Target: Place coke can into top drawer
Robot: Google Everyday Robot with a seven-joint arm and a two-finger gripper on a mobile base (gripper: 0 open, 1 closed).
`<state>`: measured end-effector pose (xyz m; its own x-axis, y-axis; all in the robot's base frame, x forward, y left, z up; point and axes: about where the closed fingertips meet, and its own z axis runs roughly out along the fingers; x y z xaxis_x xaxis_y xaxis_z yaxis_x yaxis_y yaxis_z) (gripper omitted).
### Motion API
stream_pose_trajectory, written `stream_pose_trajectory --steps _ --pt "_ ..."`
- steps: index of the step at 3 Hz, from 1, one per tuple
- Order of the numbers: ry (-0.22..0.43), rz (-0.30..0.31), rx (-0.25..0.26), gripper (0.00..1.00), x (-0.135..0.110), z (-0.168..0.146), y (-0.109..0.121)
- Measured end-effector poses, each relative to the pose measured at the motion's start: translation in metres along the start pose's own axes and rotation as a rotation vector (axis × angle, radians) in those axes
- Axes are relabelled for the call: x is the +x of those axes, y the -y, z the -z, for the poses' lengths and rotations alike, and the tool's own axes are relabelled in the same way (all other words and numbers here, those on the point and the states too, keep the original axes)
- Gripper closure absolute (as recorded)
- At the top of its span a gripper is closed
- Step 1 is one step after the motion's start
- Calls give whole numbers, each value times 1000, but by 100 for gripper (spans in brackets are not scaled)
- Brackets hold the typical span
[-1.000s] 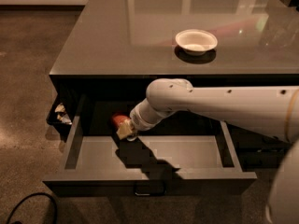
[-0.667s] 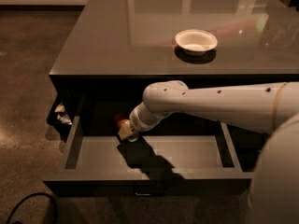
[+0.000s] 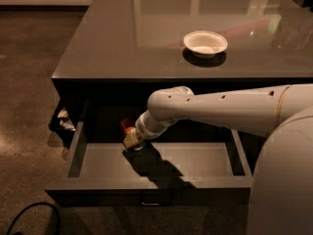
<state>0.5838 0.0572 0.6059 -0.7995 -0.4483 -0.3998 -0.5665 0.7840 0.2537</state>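
Note:
The top drawer [image 3: 195, 164] is pulled out wide below the dark counter, its grey floor showing and a small handle [image 3: 157, 199] on its front. My white arm reaches in from the right. My gripper [image 3: 132, 139] is low at the back left of the drawer, just above the floor. The coke can [image 3: 128, 126] shows as a small red shape right at the gripper's tip, mostly hidden by the gripper and the counter's shadow. I cannot tell whether it rests on the floor.
A round white bowl [image 3: 205, 43] sits on the counter top [image 3: 146, 38] at the back right. A dark rack with pale items [image 3: 63, 120] hangs at the counter's left side. A black cable [image 3: 29, 214] lies on the floor at the front left.
My gripper has opened and moved a little right and down toward the drawer floor. The can is more hidden now.

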Motion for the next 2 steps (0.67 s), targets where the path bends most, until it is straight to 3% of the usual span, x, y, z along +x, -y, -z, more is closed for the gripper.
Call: stream_pose_trajectory --steps 1,2 --pt "0 0 0 0 0 0 0" --pt "0 0 0 0 0 0 0"
